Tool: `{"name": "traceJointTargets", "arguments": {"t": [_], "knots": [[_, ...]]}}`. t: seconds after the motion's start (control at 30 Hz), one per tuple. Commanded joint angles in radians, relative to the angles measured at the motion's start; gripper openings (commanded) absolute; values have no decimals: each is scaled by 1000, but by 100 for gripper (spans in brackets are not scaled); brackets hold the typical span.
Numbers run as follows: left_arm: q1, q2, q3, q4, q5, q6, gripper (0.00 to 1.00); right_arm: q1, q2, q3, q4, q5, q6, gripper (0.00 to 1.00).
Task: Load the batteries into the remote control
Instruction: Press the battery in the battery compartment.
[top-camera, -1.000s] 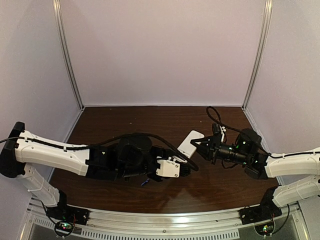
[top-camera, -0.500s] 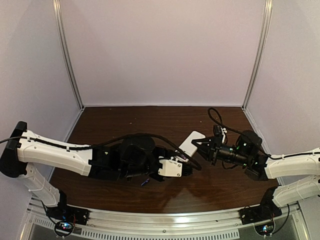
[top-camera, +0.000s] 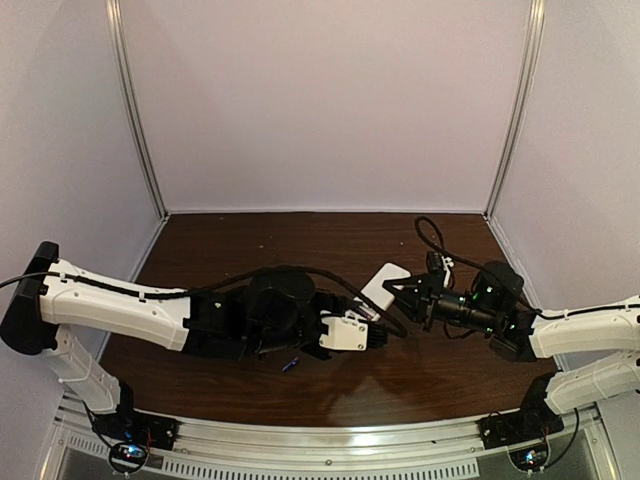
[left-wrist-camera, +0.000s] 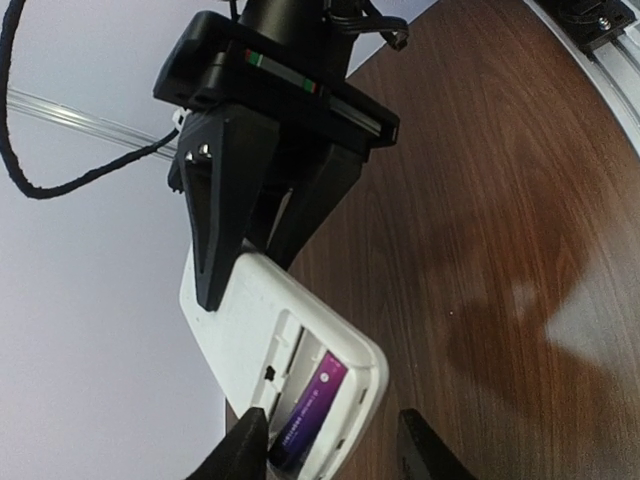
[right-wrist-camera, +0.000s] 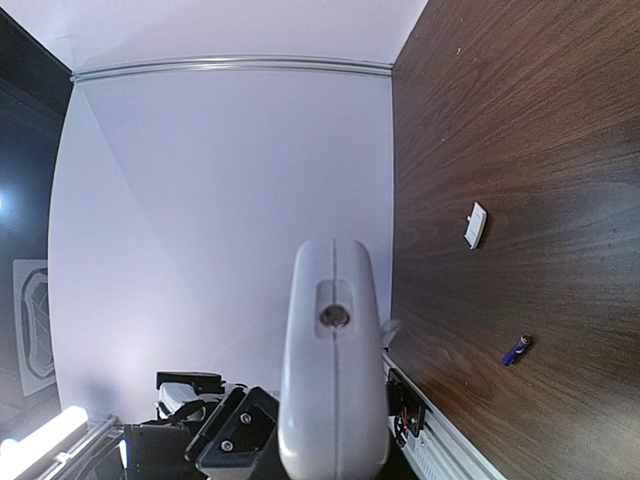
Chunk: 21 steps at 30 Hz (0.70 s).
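Seating the first battery (left-wrist-camera: 312, 408) looks like the step in hand. It lies in the open bay of the remote control (left-wrist-camera: 250, 330), which the right fingers (left-wrist-camera: 215, 210) clamp by its far end, raised off the table (left-wrist-camera: 500, 200). The left fingers (left-wrist-camera: 245, 452) stand parted at the remote's near end, gripping nothing. Next, likely: press that cell home, then fetch the second battery (right-wrist-camera: 516, 349), lying on the table well apart from the remote, near the loose cover (right-wrist-camera: 477, 224).

White remote control (left-wrist-camera: 250, 320), purple battery (left-wrist-camera: 312, 403), dark brown wood-grain table (left-wrist-camera: 500, 200), pale lilac walls (top-camera: 320, 100)
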Motion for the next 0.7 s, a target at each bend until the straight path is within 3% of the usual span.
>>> {"name": "traceJointTargets", "arguments": {"t": [0.0,0.67], "knots": [[19,24,28,-13,-30,15,44,11,-15,-2,12,7,12,0],[22,55,61,-150,21,6,20,12,-15,-2,70,5,38,0]]}}
